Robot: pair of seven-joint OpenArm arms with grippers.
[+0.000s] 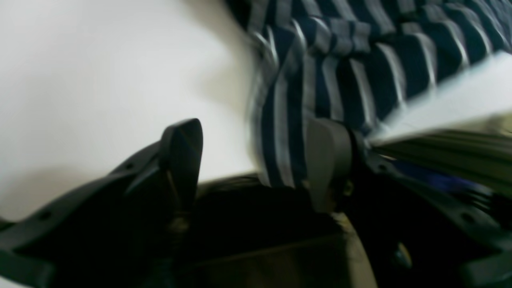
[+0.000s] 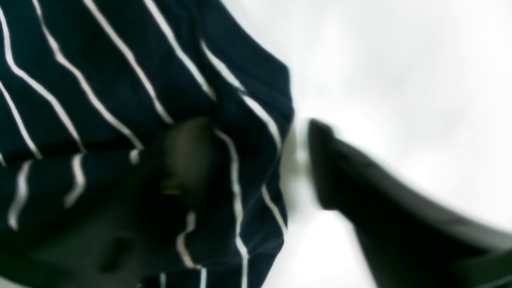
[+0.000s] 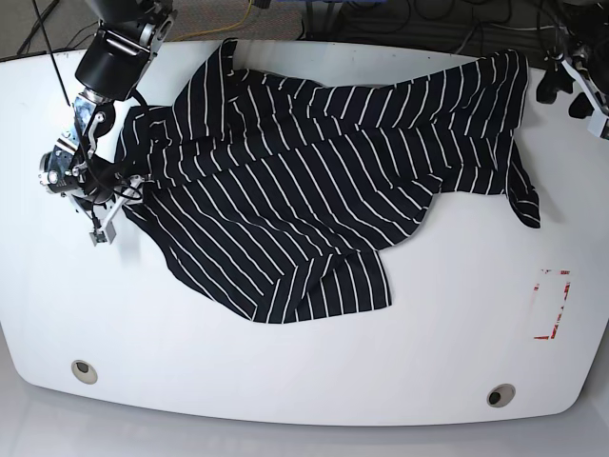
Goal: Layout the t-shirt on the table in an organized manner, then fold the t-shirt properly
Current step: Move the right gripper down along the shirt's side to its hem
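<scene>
White table (image 3: 285,381), striped t-shirt (image 3: 314,190) between both spread fingers (image 2: 188,156).

A robotics lab: a white desk (image 3: 285,381) with a red-marked rectangle (image 3: 550,305), two mounted robot arms, and tangled cables (image 3: 381,24) behind.

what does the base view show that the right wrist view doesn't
Only the base view shows the whole shirt spread rumpled across the table, both arms at its two ends, the two grommets and the red rectangle. Only the right wrist view shows the right gripper up close, jaws apart around a shirt edge. Both show striped fabric on white tabletop.
</scene>
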